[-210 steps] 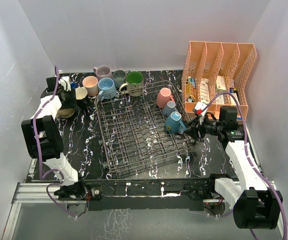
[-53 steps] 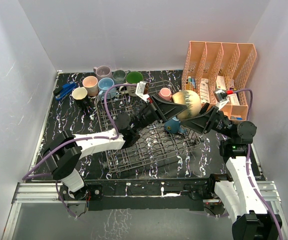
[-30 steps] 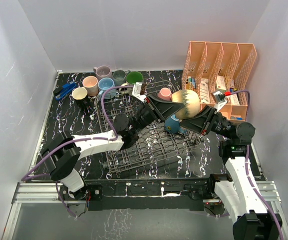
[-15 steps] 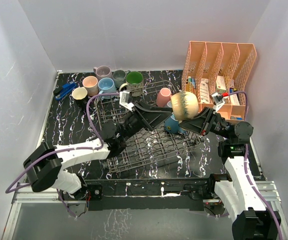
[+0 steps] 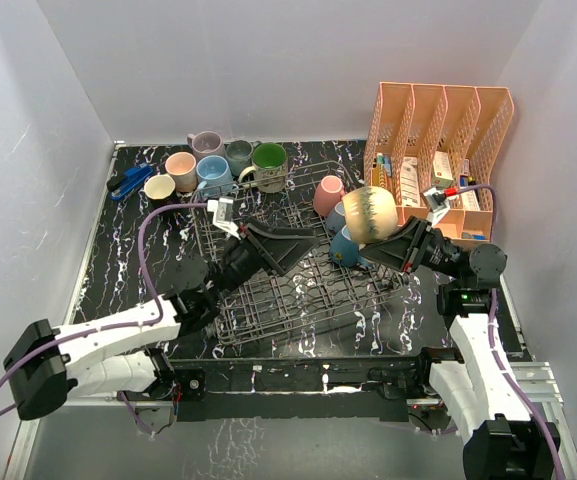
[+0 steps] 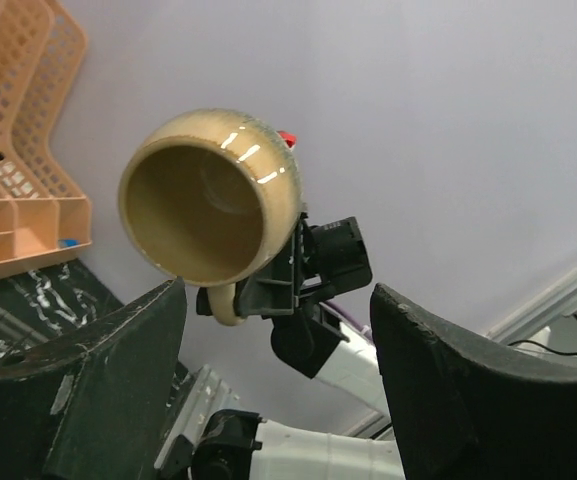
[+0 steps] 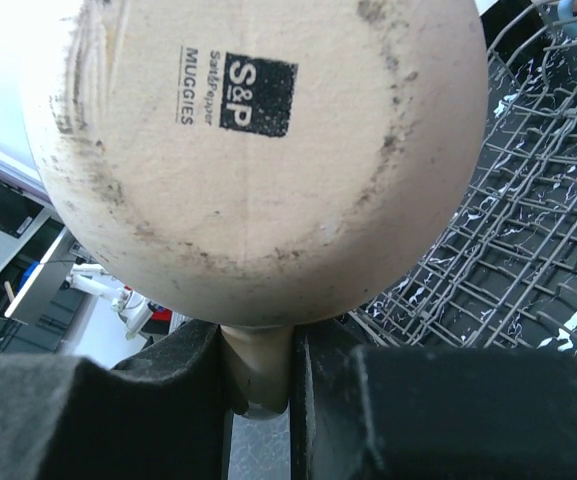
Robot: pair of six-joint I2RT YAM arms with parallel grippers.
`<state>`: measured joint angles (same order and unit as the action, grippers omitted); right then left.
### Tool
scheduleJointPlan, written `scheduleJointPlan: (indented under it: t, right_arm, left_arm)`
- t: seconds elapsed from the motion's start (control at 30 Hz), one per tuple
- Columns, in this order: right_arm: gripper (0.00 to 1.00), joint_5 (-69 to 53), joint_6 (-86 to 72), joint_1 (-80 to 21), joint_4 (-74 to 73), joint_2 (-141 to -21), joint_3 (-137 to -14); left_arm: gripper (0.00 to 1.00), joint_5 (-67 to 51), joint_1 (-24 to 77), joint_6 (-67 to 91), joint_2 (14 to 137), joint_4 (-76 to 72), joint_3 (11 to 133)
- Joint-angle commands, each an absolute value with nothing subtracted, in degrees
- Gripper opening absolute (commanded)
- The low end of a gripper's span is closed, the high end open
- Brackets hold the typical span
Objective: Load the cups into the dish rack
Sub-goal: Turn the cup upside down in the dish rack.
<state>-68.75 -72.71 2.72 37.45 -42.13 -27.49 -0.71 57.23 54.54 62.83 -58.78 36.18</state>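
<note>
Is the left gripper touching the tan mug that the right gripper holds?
Apart. In the left wrist view the tan mug hangs in the right gripper, beyond the open left gripper, with bare wall between.

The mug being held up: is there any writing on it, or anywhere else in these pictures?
"S&P": white letters on a black square, stamped on the bare base of the tan mug.
"Salt&Pepper": small print beside that square.
"MUGGIES": next to it, on the same base.
The packets in the orange organizer carry print that is too small to read.
</note>
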Motion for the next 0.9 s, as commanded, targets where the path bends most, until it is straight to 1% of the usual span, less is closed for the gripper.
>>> scheduleJointPlan:
  t: [0.0, 0.1, 0.2, 0.4, 0.63, 0.77, 0.87]
  right_arm:
    - [0.08, -68.31, -69.05, 2.99, 41.42, -40.74, -27.88]
    - [0.08, -68.92, -67.58, 3.01, 40.71, -40.99, -27.86]
    - [0.08, -70.08, -64.46, 3.03, 38.35, -41.38, -28.71]
    - [0.08, -73.68, -49.44, 3.07, 22.98, -44.31, -34.13]
    - [0.08, -76.52, -24.87, 3.05, 0.14, -50.2, -42.59]
    - [0.08, -75.93, -10.45, 2.99, -11.15, -53.25, -46.92]
    - [0.08, -74.99, -2.96, 3.03, -17.37, -54.98, -49.16]
  left_arm:
    - [0.74, 4.6, 57.4, 50.58, 55.93, -50.5, 34.29]
    - [0.83, 6.39, 57.42, 49.36, 52.32, -45.48, 33.71]
    - [0.89, 7.27, 57.35, 47.93, 48.94, -40.3, 34.17]
    - [0.97, 8.9, 57.31, 43.25, 44.77, -24.69, 38.28]
    - [0.97, 11.71, 57.27, 39.12, 43.99, -7.62, 44.27]
    - [0.97, 14.02, 57.3, 38.85, 43.22, -3.61, 45.0]
    - [0.97, 15.29, 57.3, 38.77, 42.06, -2.34, 44.64]
